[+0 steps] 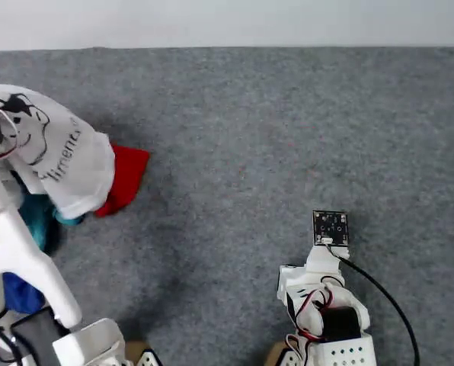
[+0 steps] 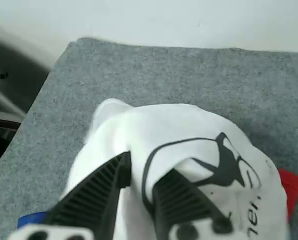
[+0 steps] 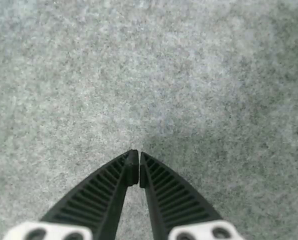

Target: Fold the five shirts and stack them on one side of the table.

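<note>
Left gripper (image 2: 148, 167) fingers clamp the white shirt (image 1: 59, 152), seemingly above the pile (image 1: 30, 217); letting go of it comes next, right gripper (image 3: 135, 156) fingers closed, empty.

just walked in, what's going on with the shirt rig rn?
The left gripper is clamped on a white shirt with a black graphic, holding it bunched over the pile on the left arm's side of the table. A red shirt, a teal shirt and a blue shirt lie crumpled there. The right gripper is shut over bare table. Nothing looks folded yet.
</note>
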Controlling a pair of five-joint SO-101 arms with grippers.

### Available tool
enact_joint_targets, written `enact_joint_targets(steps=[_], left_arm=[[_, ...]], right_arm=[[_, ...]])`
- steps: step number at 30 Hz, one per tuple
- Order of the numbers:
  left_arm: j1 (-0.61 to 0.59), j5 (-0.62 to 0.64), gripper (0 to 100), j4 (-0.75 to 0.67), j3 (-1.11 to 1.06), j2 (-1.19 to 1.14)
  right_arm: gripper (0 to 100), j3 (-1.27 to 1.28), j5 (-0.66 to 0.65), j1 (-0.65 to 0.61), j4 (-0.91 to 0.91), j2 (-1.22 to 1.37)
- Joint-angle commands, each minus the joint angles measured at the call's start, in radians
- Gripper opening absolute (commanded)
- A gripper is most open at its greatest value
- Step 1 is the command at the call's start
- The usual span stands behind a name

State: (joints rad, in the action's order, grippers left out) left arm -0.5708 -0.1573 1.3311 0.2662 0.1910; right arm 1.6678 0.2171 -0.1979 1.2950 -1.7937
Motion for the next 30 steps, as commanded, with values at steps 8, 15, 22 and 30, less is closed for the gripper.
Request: enact_joint_targets(steps=[8, 15, 22, 30], left_arm=[[-0.212, -0.014, 0, -0.077, 0.101, 0.109], [-0.281, -0.118, 1, -0.077, 0.015, 0.003], [-0.259, -0.336, 1, -0.037, -0.134, -0.071], [-0.227, -0.359, 2, 0.006, -0.153, -0.066]], right_arm=[[0.9, 0.015, -0.005, 0.01, 0.007, -0.01], [0.9, 0.015, -0.005, 0.01, 0.007, -0.01], [0.9, 0.015, -0.005, 0.01, 0.007, -0.01], [0.9, 0.015, -0.005, 0.01, 0.007, -0.01]])
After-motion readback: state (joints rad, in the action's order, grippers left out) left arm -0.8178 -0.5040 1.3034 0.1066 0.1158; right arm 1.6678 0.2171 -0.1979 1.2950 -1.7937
